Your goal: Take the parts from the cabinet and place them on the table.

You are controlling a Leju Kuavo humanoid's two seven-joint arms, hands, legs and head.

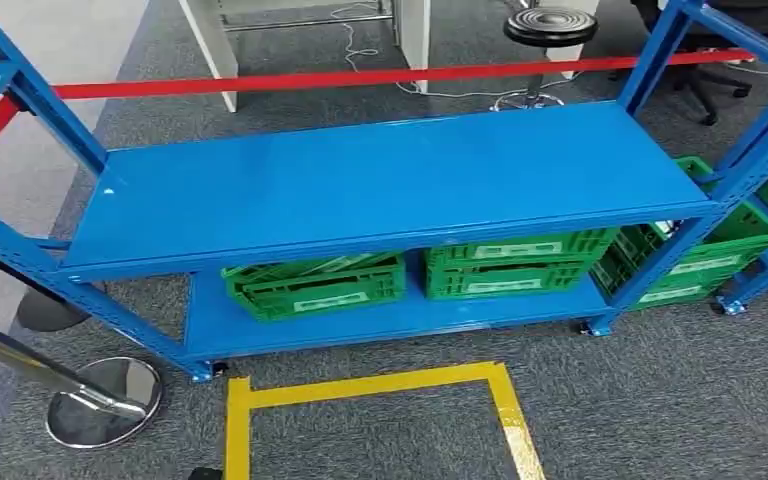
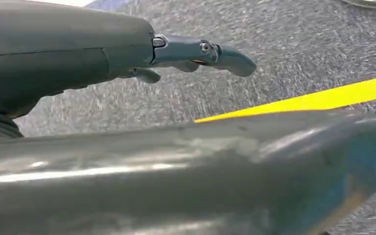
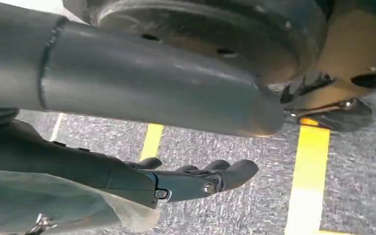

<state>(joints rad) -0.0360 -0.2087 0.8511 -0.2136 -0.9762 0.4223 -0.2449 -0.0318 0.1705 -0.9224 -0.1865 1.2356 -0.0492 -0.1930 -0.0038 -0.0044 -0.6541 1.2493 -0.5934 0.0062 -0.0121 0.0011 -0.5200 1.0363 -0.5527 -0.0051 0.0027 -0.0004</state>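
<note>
Crates point(image 1: 316, 287): green, slotted, under blue shelf point(image 1: 380, 180); left hand point(image 2: 196, 54) empty, fingers extended; right hand point(image 3: 196, 178) likewise.

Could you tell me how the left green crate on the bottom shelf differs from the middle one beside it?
The left crate sits skewed and tilted, while the middle crate sits square to the shelf edge. The left crate's top shows slanted slats, as if partly folded; the middle crate looks like two level tiers. The left crate shows one white label, the middle crate two. Both are green slatted plastic on the bottom shelf.
</note>
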